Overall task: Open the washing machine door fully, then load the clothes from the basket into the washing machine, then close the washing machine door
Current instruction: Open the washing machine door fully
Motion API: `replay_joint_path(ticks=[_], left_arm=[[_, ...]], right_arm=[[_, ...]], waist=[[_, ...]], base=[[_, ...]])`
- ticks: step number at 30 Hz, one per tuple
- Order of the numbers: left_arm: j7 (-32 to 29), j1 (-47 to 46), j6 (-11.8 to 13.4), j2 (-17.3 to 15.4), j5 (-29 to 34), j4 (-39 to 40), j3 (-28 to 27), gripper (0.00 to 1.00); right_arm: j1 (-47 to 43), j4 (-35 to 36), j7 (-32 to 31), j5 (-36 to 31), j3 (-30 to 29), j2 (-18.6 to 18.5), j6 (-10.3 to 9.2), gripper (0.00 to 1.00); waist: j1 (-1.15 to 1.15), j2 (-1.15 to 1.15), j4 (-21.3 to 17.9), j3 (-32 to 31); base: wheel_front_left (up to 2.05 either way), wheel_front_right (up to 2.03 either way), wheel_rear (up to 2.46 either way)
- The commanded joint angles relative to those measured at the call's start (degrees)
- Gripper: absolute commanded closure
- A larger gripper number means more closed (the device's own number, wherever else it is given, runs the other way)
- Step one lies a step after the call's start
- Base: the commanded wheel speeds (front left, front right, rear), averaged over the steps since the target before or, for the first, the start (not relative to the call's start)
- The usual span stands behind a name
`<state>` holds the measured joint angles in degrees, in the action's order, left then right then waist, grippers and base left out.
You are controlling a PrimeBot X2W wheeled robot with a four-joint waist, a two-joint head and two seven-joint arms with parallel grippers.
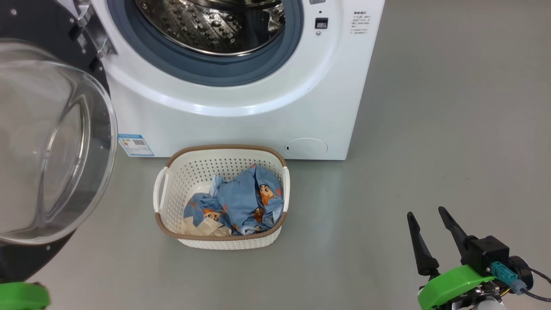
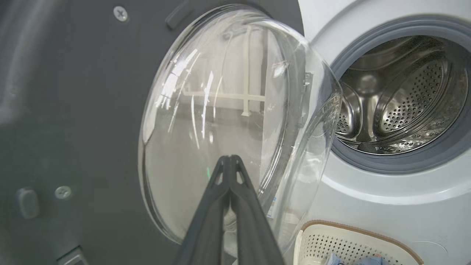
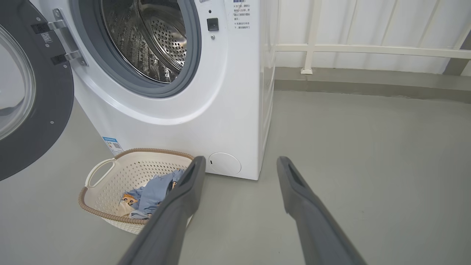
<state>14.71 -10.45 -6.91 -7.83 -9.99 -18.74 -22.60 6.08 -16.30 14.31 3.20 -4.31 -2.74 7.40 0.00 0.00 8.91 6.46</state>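
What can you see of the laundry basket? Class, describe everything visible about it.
The basket is a small cream-white, rounded-rectangular tub that looks like plastic, its walls perforated with small holes, with a brown woven-look rim and a loop handle on each side. It stands upright on the grey floor, close in front of the washing machine. Crumpled blue printed clothes lie inside.

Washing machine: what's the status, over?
Left gripper shut by black-rimmed glass door, wide open. Right gripper open, empty. Blue printed clothes in cream perforated basket. Nothing blocks steel drum.
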Motion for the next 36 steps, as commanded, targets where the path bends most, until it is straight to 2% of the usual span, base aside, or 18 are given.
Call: replay_joint_path(ticks=[1, 2, 3, 5, 6, 7, 17, 23, 36], left_arm=[[0.3, 0.1, -0.4, -1.7, 0.6, 2.9, -0.6, 1.0], [0.3, 0.8, -0.5, -1.2, 0.7, 4.0, 0.4, 0.95], [0.3, 1.5, -0.5, -0.8, 0.9, 4.9, 1.4, 0.77], [0.3, 2.6, -0.5, 0.0, 0.8, 6.9, 2.9, 0.52], [0.3, 3.2, -0.5, 0.2, 0.7, 7.7, 3.8, 0.15], [0.3, 3.8, -0.6, 0.4, 0.4, 8.3, 4.6, 0.0], [0.3, 10.3, -0.6, 1.4, 0.8, 12.0, 11.6, 0.0], [0.3, 13.2, -0.6, 2.2, 1.6, 12.4, 13.8, 0.0], [0.3, 13.5, -0.6, 2.1, 1.7, 9.9, 16.2, 0.0]], right_arm=[[0.7, 1.6, 0.7, 0.4, 1.5, -0.1, 0.09, 0.0], [0.5, 1.6, 0.7, 0.4, 1.5, -0.1, 0.09, 0.0], [0.5, 1.6, 0.7, 0.5, 1.7, -0.1, 0.09, 0.0], [0.3, 1.7, 0.7, 0.6, 1.9, -0.1, 0.09, 0.0], [0.2, 1.8, 0.7, 0.7, 2.0, -0.1, 0.09, 0.0], [0.0, 2.0, 0.7, 0.8, 2.1, -0.1, 0.09, 0.0], [-1.5, 3.4, 0.7, 1.0, 3.0, -0.1, 0.09, 0.0], [-2.4, 4.3, 0.7, 1.2, 4.4, -0.1, 0.09, 0.0], [-2.7, 6.0, 0.7, 1.0, 6.5, -0.1, 0.09, 0.0]], waist=[[0.0, 0.0, -0.3, -0.4], [0.0, 0.0, -0.5, -0.6], [0.0, 0.0, -0.8, -0.9], [0.0, 0.0, -1.3, -1.4], [0.0, 0.0, -1.6, -1.7], [0.0, 0.0, -1.9, -1.9], [0.0, 0.0, -6.0, -5.0], [0.0, 0.0, -7.8, -6.5], [0.0, 0.0, -8.4, -7.3]], base=[[0.0, 0.0, 0.0], [0.0, 0.0, 0.0], [0.0, 0.0, 0.0], [0.0, 0.0, 0.0], [0.0, 0.0, 0.0], [0.0, 0.0, 0.0], [0.0, 0.0, 0.0], [0.0, 0.0, 0.0], [0.0, 0.0, 0.0]])
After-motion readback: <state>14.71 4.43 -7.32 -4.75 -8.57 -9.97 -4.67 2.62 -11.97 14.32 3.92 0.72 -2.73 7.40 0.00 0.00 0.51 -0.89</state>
